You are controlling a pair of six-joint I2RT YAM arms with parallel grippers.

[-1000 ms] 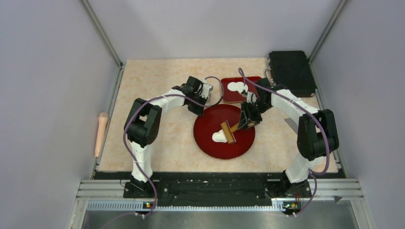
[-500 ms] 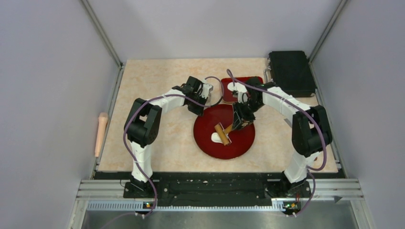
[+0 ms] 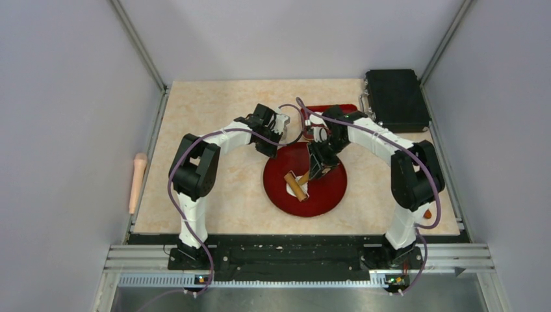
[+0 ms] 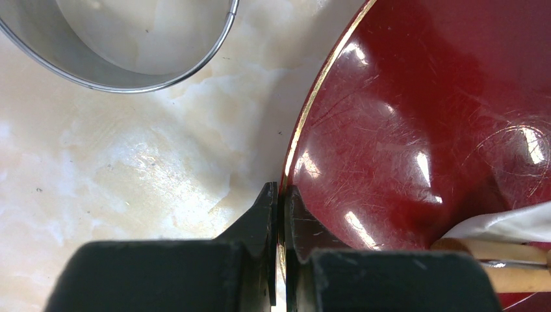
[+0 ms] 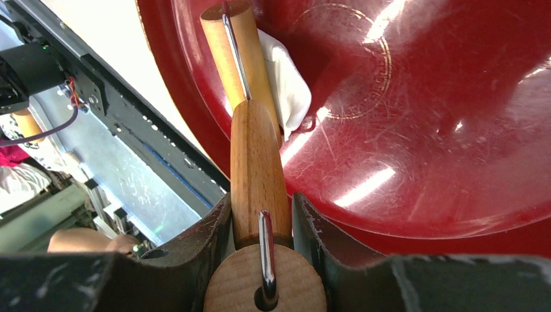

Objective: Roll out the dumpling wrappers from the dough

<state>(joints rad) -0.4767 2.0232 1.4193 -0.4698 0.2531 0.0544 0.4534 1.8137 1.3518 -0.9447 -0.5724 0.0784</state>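
Note:
A round red plate point(image 3: 325, 192) lies mid-table. White dough point(image 3: 290, 187) sits on its left part, also seen in the right wrist view point(image 5: 289, 88). A wooden roller point(image 3: 297, 186) lies across the dough. My right gripper point(image 3: 315, 168) is shut on the roller's handle point(image 5: 258, 169), with its barrel point(image 5: 237, 58) resting on the dough. My left gripper point(image 4: 279, 192) is shut on the plate's gold rim point(image 4: 312, 104) at the plate's far-left edge point(image 3: 271, 148). The dumpling wrappers are partly hidden.
A metal ring point(image 4: 130, 58) lies on the table just beyond the left gripper. A red tray point(image 3: 333, 108) sits behind the right arm, mostly covered. A black case point(image 3: 396, 97) stands at the back right. A tan wooden piece point(image 3: 138, 179) lies off the left edge.
The right arm has swung left, pushing the roller leftward and nearer over the dough. The left gripper has stayed on the plate rim.

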